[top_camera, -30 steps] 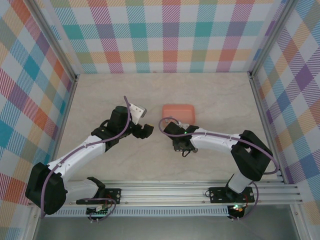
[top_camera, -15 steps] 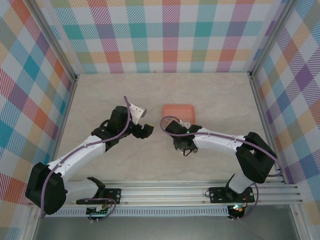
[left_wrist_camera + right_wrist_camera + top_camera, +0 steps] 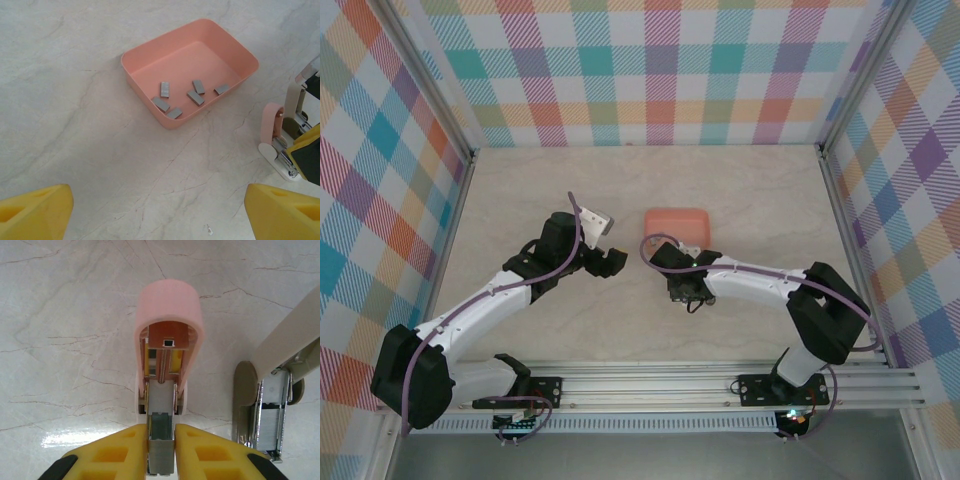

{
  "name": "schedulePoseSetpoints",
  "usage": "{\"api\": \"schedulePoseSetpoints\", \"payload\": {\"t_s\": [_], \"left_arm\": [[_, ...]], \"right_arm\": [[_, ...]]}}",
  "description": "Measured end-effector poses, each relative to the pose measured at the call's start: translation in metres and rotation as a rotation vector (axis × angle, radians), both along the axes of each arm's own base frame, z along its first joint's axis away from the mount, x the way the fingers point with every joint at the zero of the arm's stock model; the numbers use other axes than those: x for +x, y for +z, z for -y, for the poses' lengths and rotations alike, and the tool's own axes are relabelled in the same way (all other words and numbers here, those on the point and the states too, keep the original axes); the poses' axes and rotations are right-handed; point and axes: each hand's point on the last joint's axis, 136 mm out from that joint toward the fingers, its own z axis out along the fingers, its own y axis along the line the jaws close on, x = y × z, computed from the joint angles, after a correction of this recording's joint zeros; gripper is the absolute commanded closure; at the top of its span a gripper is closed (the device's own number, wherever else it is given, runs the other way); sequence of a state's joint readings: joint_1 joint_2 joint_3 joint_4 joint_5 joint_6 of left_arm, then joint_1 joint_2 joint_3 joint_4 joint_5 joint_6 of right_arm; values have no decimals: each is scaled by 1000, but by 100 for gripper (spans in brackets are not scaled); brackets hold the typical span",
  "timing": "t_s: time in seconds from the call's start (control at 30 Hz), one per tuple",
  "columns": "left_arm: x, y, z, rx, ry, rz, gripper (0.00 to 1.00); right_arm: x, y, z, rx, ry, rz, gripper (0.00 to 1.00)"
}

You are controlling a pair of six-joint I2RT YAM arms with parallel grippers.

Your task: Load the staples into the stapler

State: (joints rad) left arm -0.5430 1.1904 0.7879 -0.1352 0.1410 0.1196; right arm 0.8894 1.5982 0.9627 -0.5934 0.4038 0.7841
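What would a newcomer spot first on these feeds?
The right gripper, shut on the metal channel of the opened pink stapler, near the middle of the table. Just beyond it, the coral-pink tray holds a handful of loose grey staples; the left gripper hangs open and empty, facing it.

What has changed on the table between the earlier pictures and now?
Very little. The right arm's elbow dropped slightly toward the near edge; the right gripper barely shifted at the pink stapler and stays shut on a grey metal strip. Nothing was taken or let go. The left gripper stays open in place, and the pink tray has not moved.
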Motion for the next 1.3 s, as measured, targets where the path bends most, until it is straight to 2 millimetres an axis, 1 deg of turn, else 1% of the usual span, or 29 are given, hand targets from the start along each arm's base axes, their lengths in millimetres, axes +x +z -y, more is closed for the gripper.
{"api": "schedulePoseSetpoints", "payload": {"t_s": [0.2,0.43,0.83,1.03,1.3], "left_arm": [[0,-3,0,4,0,-7,11],[1,-4,0,6,0,-9,11],[1,-4,0,6,0,-9,11],[1,-4,0,6,0,-9,11],[1,-4,0,6,0,-9,11]], "right_arm": [[0,-1,-1,2,4,-2,79],[0,-8,-1,-14,7,-15,79],[-2,-10,1,-20,7,-19,79],[-1,-11,1,-17,7,-17,76],[-2,-12,2,-20,6,-20,70]]}}
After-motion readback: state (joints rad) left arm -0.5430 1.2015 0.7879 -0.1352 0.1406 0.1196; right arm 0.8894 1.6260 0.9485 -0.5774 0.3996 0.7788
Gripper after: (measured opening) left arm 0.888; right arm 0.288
